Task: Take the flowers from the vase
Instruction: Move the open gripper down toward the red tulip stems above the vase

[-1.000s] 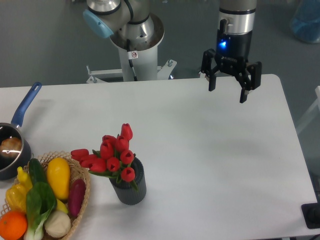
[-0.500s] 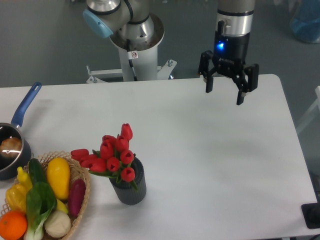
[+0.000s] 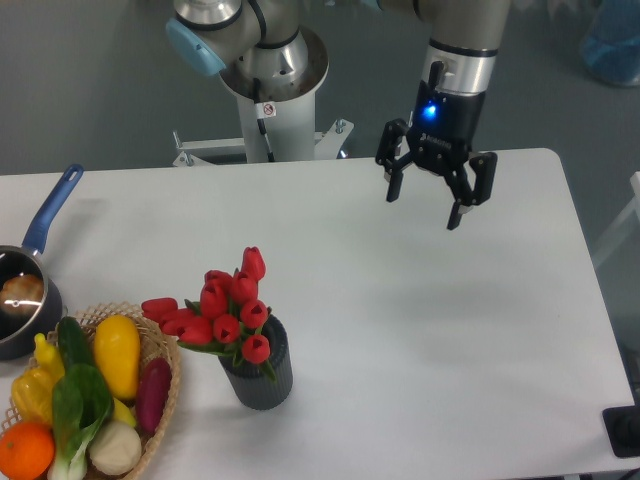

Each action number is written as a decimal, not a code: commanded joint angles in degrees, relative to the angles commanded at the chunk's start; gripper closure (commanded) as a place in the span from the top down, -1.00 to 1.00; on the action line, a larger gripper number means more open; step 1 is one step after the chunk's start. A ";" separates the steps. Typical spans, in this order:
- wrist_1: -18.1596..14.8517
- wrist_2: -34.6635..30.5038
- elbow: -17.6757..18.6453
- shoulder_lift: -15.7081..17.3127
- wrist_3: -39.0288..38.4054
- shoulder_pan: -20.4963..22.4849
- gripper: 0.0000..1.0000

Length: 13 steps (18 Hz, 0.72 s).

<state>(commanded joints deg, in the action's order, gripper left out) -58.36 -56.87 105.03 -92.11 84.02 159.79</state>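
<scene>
From my seat at the remote console, the gripper [image 3: 423,208] hung above the far half of the table [image 3: 420,330], its two fingers spread wide apart with nothing between them and a blue light glowing on its body. It sat at about two o'clock from the flowers [image 3: 224,310] and well apart from them.

The flowers stood in the vase [image 3: 259,374], near the table's front edge at roughly seven o'clock from the table's middle. I saw red buds bunched above the rim, one tulip rising taller than the rest at twelve o'clock of the bunch, and a few buds leaning out toward nine o'clock. The vase itself was dark, ribbed and upright.

Just beside the vase at nine o'clock was a wicker basket [image 3: 166,400] filled with vegetables, the leaning buds reaching over its rim. Farther toward nine o'clock, at the table's edge, sat a pot [image 3: 24,305] with a blue handle pointing toward one o'clock.
</scene>
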 joint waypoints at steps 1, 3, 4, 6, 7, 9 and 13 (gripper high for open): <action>0.09 0.26 0.00 -0.61 -0.09 -0.61 1.00; 0.09 0.96 0.00 -1.84 0.18 -1.76 1.00; 0.09 1.14 0.09 -2.46 0.18 -2.72 1.00; 0.09 1.49 0.18 -2.99 0.00 -3.78 1.00; 0.17 2.45 0.18 -3.51 0.09 -3.96 1.00; -0.09 7.01 0.35 -4.39 0.00 -4.05 1.00; -0.09 12.30 1.67 -5.80 -0.09 -4.31 1.00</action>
<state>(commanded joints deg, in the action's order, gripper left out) -58.45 -44.57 106.70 -97.91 83.94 155.48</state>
